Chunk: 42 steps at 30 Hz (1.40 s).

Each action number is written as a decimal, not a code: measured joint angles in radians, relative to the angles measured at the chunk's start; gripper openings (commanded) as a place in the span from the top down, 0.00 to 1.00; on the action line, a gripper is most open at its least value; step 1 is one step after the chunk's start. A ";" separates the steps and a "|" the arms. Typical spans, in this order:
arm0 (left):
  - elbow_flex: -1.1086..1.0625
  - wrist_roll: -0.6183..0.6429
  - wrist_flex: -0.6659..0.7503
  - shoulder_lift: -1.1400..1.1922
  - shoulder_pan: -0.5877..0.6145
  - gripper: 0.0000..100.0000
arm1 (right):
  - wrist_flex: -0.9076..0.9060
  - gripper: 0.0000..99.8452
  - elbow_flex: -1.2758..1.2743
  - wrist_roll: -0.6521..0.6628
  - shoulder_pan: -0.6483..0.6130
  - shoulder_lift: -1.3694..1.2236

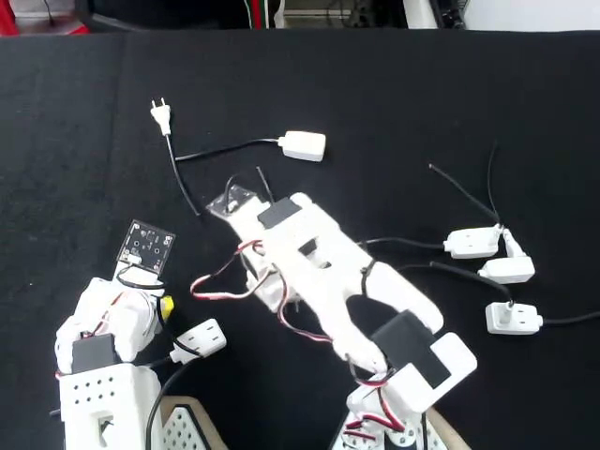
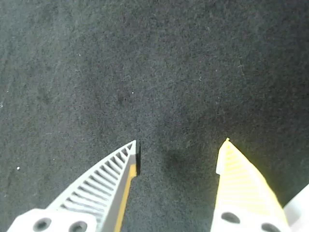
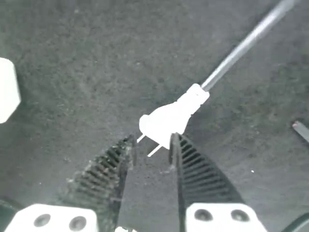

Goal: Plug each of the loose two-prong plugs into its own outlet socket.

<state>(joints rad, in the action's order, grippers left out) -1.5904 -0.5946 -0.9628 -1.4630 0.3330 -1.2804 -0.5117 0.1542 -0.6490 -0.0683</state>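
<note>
- Narrowly parted right pincer around the prongs of one plug, seemingly not clenched yet.
- Second plug loose on bench, well beyond that pincer; outlet socket nearer, unfilled.
- Left pincer released, grasping nothing.

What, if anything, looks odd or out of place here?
Nothing looks damaged. Only the plug at the right gripper lies askew, its prongs pointing back into the open jaws.
</note>
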 measured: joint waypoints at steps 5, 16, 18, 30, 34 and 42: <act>0.000 0.000 0.000 0.000 0.000 0.73 | 0.006 0.81 -0.002 -0.002 -0.003 0.000; 0.000 0.000 0.000 0.000 0.000 0.73 | -0.009 0.81 -0.002 -0.002 -0.008 0.000; 0.000 0.000 0.000 0.000 0.000 0.73 | -0.009 0.81 -0.002 -0.002 -0.026 0.000; 0.000 0.000 0.000 0.000 0.000 0.73 | -0.009 0.81 -0.002 -0.026 -0.043 0.000; 0.000 0.000 0.000 0.000 0.000 0.73 | 0.015 0.81 -0.003 -0.043 -0.043 0.000; 0.000 0.000 0.000 0.000 0.000 0.73 | 0.071 0.81 -0.043 -0.068 -0.043 0.002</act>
<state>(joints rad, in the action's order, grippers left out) -1.5904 -0.5946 -0.9628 -1.4630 0.3330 -1.2098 -0.5547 0.0867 -0.6920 -0.0667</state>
